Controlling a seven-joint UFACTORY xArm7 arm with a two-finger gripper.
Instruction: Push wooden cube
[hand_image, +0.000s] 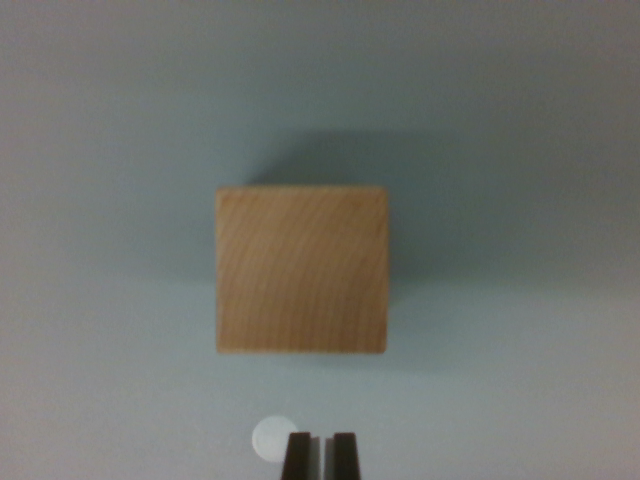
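From the wrist camera I look straight down on the wooden cube, which sits near the middle of the frame on a plain pale grey-blue surface. Its top face shows light tan wood with faint curved grain lines; I can read no brand, label or writing on it, and the picture is soft enough that fine marks would be lost anyway. A shadow falls from the cube toward the top and the wrist view's right.

At the bottom edge I see the gripper: two dark fingertips poking into frame, drawn close together with only a thin light sliver between them, gripping nothing. They sit just below the cube's near edge in the frame, apart from it, with a strip of bare surface between. A small white round spot lies just beside the fingertips on the wrist view's left; I cannot tell what it is.
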